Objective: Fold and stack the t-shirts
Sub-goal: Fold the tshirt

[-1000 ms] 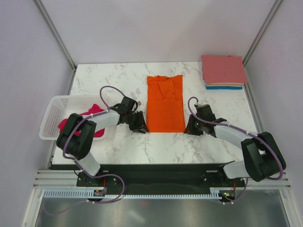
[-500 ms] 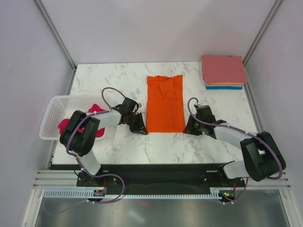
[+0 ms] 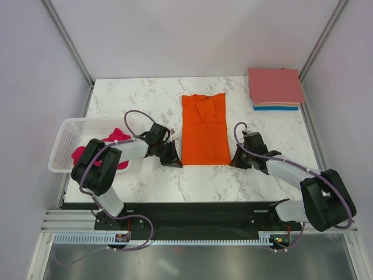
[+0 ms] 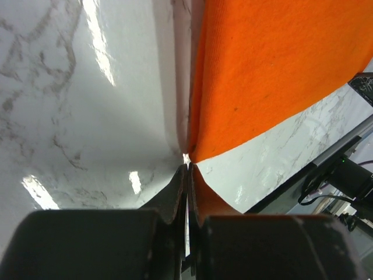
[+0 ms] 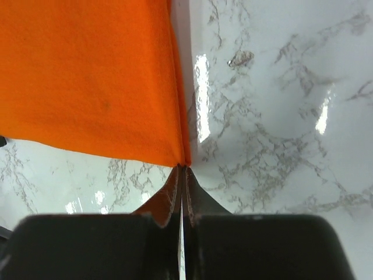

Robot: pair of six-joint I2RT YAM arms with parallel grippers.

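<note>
A bright orange t-shirt (image 3: 203,128) lies folded into a long strip in the middle of the marble table (image 3: 145,99). My left gripper (image 3: 176,161) is at the strip's near-left corner. In the left wrist view that gripper (image 4: 187,169) is shut, with the orange corner (image 4: 201,153) just beyond its tips. At the near-right corner, my right gripper (image 3: 233,162) is also shut, and the right wrist view shows the cloth corner (image 5: 178,156) meeting that gripper's (image 5: 181,170) closed tips. A magenta-pink t-shirt (image 3: 116,136) lies crumpled in the basket. Folded salmon-pink, peach and blue t-shirts (image 3: 275,86) are stacked at the back right.
A white plastic basket (image 3: 67,140) stands at the table's left edge, beside the left arm. Grey walls and metal frame posts enclose the table on three sides. The arm bases sit on a black rail (image 3: 192,213) along the near edge.
Both grippers have closed at the near corners of the orange shirt. The arms themselves have shifted only slightly.
</note>
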